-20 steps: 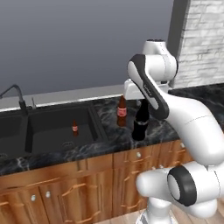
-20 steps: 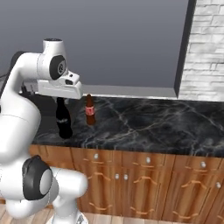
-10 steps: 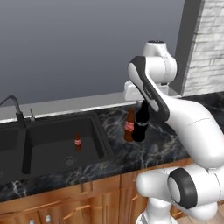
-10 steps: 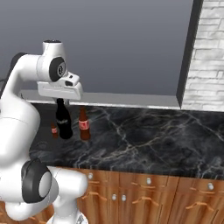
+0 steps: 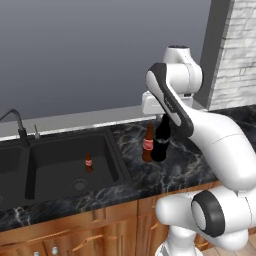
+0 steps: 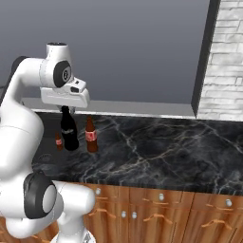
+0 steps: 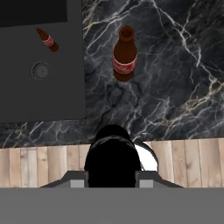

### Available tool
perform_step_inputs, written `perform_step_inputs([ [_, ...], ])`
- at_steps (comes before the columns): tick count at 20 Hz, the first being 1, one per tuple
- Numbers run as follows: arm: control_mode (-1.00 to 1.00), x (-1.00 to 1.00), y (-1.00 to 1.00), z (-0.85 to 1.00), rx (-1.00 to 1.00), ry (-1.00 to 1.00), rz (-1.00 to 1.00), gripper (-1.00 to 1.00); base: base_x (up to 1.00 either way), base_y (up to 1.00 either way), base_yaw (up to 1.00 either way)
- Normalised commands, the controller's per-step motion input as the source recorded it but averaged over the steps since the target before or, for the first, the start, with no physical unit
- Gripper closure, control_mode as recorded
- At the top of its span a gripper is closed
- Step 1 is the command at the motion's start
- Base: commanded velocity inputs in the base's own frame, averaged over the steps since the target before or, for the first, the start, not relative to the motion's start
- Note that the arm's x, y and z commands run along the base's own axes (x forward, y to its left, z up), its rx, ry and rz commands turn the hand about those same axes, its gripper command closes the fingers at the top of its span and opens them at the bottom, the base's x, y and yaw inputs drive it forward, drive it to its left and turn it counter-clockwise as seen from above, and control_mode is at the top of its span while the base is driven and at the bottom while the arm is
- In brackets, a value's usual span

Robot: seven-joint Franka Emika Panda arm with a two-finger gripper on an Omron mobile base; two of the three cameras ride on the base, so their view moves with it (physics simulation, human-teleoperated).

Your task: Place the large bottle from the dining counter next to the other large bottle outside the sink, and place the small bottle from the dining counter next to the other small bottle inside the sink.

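A black sink (image 5: pixel 60 150) with a curved tap (image 5: pixel 15 122) is set in the left of a black marble counter (image 5: pixel 190 165) over wooden cabinets (image 6: pixel 156 209), below a grey wall; a small brown bottle (image 5: pixel 88 162) stands in its basin. Right of the sink, the gripper (image 7: pixel 111 177) is closed around the neck of the black bottle (image 5: pixel 161 142), held in the air short of the large brown bottle (image 5: pixel 148 143). A white brick wall (image 5: pixel 235 50) stands at far right.

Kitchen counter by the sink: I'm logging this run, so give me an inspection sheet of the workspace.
Surface: black marble counter over wooden cabinets.
Job's things: black bottle held upright in the air, short of the large brown bottle on the counter; small brown bottle standing in the sink.
Clutter: nothing seen.
Hand: hand at the black bottle's neck, shut on it.
Cables: nothing seen.
Surroundings: dark tap, grey wall, pale brick wall.
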Motion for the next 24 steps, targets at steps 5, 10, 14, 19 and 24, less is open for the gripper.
perform_step_inputs([
  [5,-1.0,0.0,0.0,0.0,0.0,0.0,0.0,1.0,0.0,0.0,0.0],
  [10,-1.0,0.01,0.04,-0.02,0.0,0.0,0.0,1.0,0.0,0.0,0.0],
  [14,-1.0,0.12,0.0,-0.19,0.0,0.0,0.0,1.0,0.0,0.0,0.0],
  [19,-1.0,0.09,0.0,-0.39,0.0,-0.03,0.0,1.0,0.0,0.0,0.0],
  [24,-1.0,0.0,0.0,-0.35,0.0,0.0,0.0,1.0,0.0,0.0,0.0],
])
